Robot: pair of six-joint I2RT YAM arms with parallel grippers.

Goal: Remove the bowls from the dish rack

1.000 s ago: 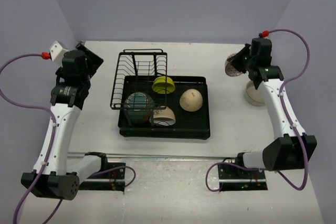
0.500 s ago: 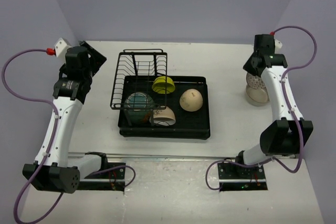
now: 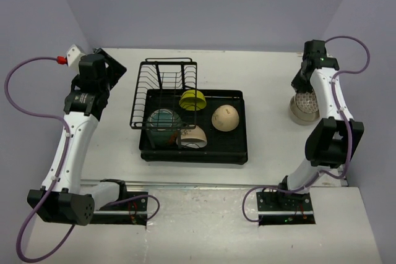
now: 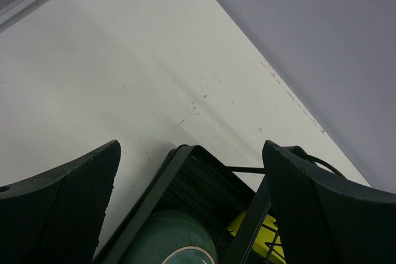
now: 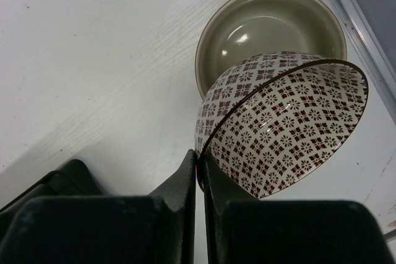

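Note:
The black dish rack (image 3: 238,153) sits mid-table with its wire holder (image 3: 162,72) at the back left. In it lie the teal bowl (image 3: 164,126), the yellow-green bowl (image 3: 192,100), a smooth cream bowl (image 3: 225,118) and a cream brown-banded bowl (image 3: 194,137). My right gripper (image 3: 301,86) is shut on the rim of the brown-patterned white bowl (image 5: 284,128), held just above the large beige bowl (image 5: 266,26) on the table at the right. My left gripper (image 3: 106,69) is open and empty, left of the rack; the teal bowl (image 4: 170,242) shows between its fingers.
Grey walls enclose the table at the back and both sides. The beige bowl (image 3: 301,112) stands close to the right wall. Bare tabletop lies between the rack and the right-hand bowls.
My right gripper has swung the patterned bowl from the back right toward me and down over the beige bowl. The left arm has shifted only slightly.

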